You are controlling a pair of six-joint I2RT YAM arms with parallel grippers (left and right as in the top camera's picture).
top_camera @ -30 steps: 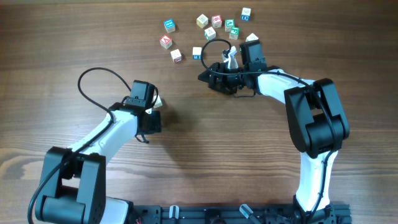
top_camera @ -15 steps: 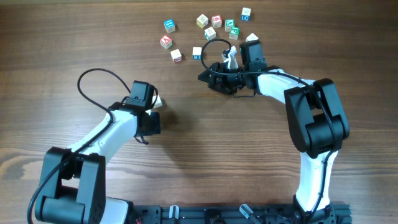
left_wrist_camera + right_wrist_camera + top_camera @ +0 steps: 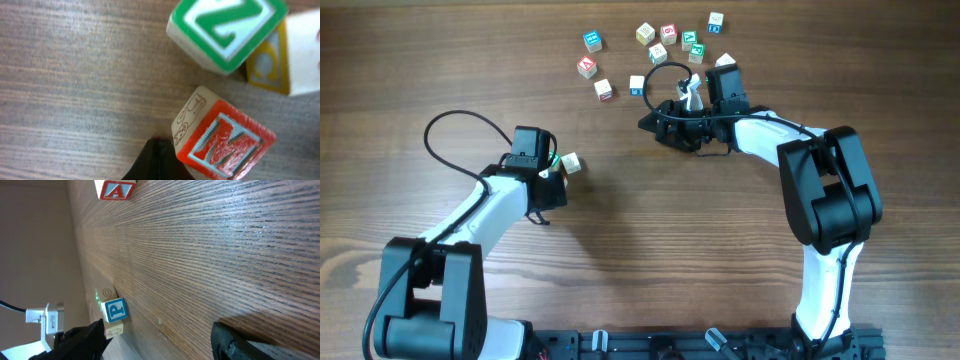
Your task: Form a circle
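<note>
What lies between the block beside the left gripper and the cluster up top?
Only bare table between that block and the cluster, seen overhead.

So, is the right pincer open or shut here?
Open: right pincer fingers stand far apart in the wrist view, only table between.

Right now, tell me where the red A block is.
Overhead view: the red A block sits at the block cluster's left edge, just below the blue block.
</note>
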